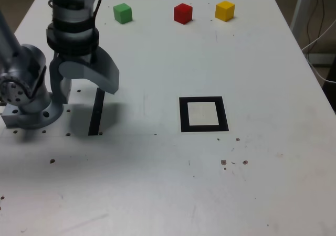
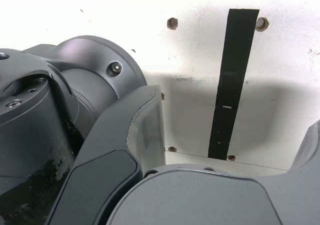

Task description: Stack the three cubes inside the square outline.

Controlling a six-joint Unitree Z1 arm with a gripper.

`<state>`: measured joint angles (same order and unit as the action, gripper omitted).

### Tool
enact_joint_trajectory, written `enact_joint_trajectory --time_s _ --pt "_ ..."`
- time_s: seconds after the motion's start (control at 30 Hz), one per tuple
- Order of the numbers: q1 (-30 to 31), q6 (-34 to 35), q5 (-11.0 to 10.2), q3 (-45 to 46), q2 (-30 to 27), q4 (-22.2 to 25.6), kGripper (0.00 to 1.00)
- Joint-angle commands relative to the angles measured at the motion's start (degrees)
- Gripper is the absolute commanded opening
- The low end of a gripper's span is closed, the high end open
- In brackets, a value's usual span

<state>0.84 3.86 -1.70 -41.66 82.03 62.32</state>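
progress: nothing stacked yet
cubes: green (image 1: 123,13), red (image 1: 182,13), yellow (image 1: 224,11) — top of frame, apart
square outline (image 1: 203,114): empty, centre-right
claw (image 1: 84,86): jaws apart, holding nothing — left

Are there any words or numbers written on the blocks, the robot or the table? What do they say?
None: no words, numbers or logos can be read in either view.
green cube, red cube, yellow cube: plain faces.
square outline and black strip: plain tape.
arm and gripper: no label visible.
table: only small specks and holes.
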Motion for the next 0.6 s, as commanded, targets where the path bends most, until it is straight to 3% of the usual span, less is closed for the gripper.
enact_joint_trajectory --time_s 0.0,0.57 --pt "0.12 0.00 -0.06 -0.22 -0.46 0.28 1.00" --pt "0.12 0.00 0.12 -0.04 -0.11 0.43 1.00"
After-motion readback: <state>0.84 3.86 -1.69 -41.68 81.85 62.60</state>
